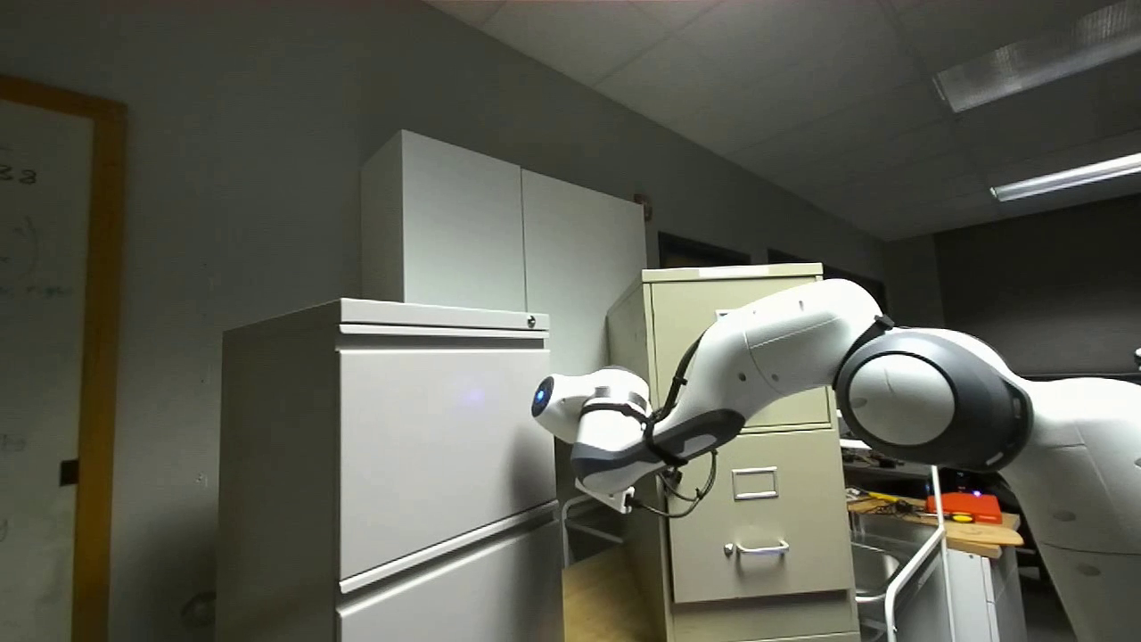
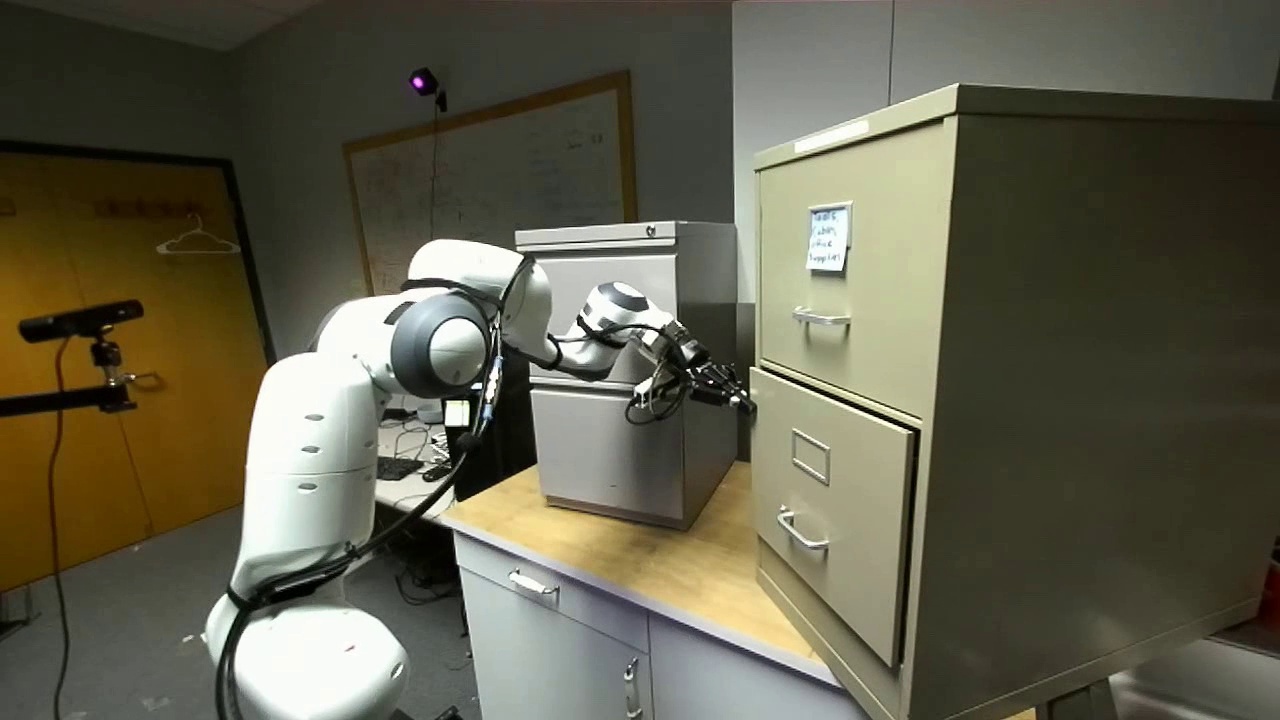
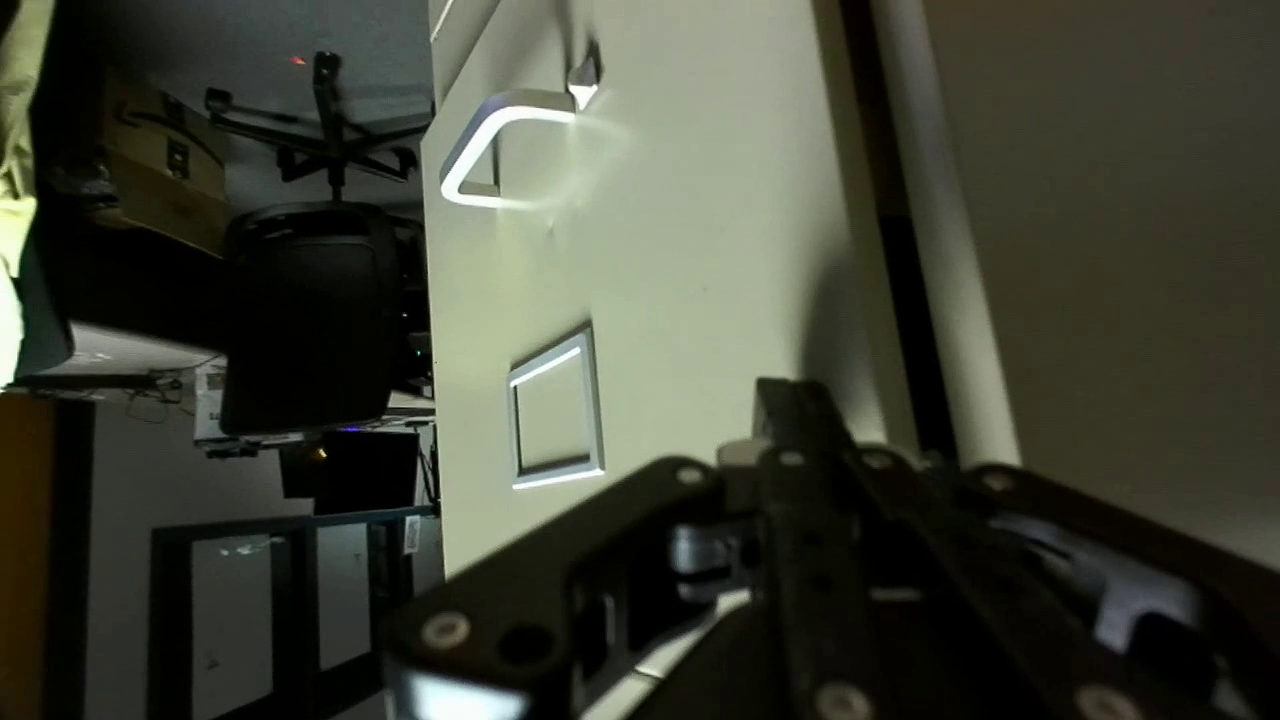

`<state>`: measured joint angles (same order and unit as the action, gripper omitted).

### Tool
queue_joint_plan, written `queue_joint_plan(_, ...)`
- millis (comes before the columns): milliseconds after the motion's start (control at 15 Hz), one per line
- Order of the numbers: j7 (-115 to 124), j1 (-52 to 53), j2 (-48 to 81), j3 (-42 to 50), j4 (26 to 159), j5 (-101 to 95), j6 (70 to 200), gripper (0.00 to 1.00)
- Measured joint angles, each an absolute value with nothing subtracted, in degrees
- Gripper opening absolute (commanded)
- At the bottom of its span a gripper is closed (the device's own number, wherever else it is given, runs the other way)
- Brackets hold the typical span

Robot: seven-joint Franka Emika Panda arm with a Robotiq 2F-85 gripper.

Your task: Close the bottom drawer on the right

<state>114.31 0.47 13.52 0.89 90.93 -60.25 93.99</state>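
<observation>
The bottom drawer is the lower beige front of the tall filing cabinet. It shows in both exterior views (image 1: 704, 535) (image 2: 865, 520) and in the wrist view (image 3: 690, 260). It stands slightly out, with a dark gap along its edge. It has a metal pull handle (image 2: 800, 530) and a metal label frame (image 3: 597, 400) that looks empty. My gripper (image 3: 795, 395) is shut, its fingertips together with nothing between them. In an exterior view its tips (image 2: 748, 402) are at the drawer's upper far edge. I cannot tell whether they touch. In an exterior view the arm hides the fingers.
The upper beige drawer (image 2: 865, 290) above is shut and bears a handwritten note. A wide pale grey cabinet (image 1: 446, 464) (image 2: 610, 450) stands close beside the arm's wrist. Both cabinets stand by a wooden counter top (image 2: 640, 550). Cables hang from the wrist.
</observation>
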Motion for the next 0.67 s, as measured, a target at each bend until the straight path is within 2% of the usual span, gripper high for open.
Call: queue_joint_plan(667, 112.82, 0.94, 16.46, 1.03, 86.14, -58.6, 90.12, 0.0)
